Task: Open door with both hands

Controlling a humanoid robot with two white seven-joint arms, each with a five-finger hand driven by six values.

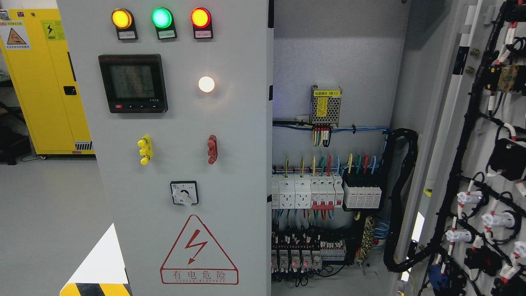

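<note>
Standing open already: right door (472, 164) swung wide at frame right, wiring side showing; left door (181, 164) shut, centre-left, long axis vertical. No hand in view, so hand state and nearer arm can't be told.

Bright, even indoor light, sharp focus throughout, white lamp (206, 84) blown out with a soft halo on the grey door (230, 172), three lit indicator lights above it slightly overexposed, cabinet interior (328, 61) to its right dimmer and shadowed.
</note>
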